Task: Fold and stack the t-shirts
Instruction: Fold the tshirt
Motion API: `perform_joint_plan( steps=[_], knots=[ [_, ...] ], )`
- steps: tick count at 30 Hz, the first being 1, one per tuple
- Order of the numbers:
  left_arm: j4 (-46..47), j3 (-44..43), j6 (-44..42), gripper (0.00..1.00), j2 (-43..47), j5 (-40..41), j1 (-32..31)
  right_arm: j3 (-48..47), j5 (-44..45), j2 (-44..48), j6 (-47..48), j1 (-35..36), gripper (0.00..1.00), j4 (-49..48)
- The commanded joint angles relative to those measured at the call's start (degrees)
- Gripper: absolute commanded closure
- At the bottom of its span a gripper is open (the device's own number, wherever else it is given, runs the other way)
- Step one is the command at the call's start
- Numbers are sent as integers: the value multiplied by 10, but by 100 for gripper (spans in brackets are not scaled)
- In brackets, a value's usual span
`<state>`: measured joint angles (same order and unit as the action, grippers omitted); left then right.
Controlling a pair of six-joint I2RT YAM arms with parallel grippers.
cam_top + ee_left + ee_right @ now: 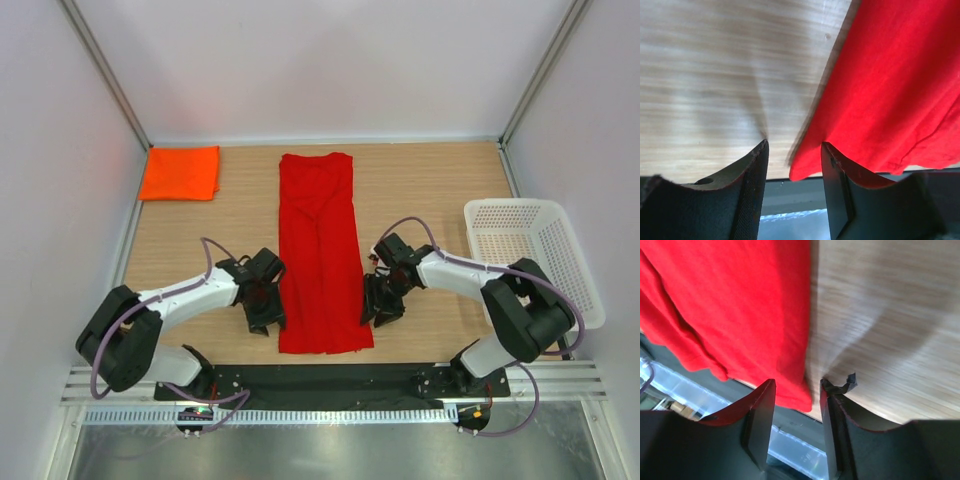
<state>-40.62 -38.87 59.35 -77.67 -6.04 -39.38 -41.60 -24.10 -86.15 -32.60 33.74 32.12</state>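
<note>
The red t-shirt (319, 250) lies folded into a long narrow strip down the middle of the table. The orange t-shirt (180, 172) lies folded at the far left corner. My left gripper (266, 318) is open at the strip's near left edge; in the left wrist view (792, 150) the red cloth's corner (805, 167) shows between the jaws. My right gripper (380, 308) is open at the strip's near right edge; in the right wrist view (797, 390) the red corner (795, 395) lies between the jaws.
A white mesh basket (535, 255) stands at the right edge of the table. White walls enclose the table on three sides. A black strip and a metal rail (330, 380) run along the near edge.
</note>
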Motion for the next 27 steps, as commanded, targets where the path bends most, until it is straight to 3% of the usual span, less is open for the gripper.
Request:
perform_joint_plan(
  steps=[1,12,14,17,22,27],
  knots=[
    [42,-12,-35,53,-26,-6,-1,-10,2,-22,22,-2,53,-14],
    [106,10,-53,64,-39,-34,-1,25,-23,-53,32,-2,62,-93],
    [109,20,-51,77,-33,-35,-1,33,-36,-46,29,-3,71,-103],
    [117,27,-51,100,-5,-35,0,49,-46,-24,19,-3,99,-121],
    [105,-8,-49,100,87,1,3,21,-50,55,-11,-14,99,-118],
    [67,-115,-64,100,82,6,37,-70,-67,60,-27,-50,99,-84]
  ],
)
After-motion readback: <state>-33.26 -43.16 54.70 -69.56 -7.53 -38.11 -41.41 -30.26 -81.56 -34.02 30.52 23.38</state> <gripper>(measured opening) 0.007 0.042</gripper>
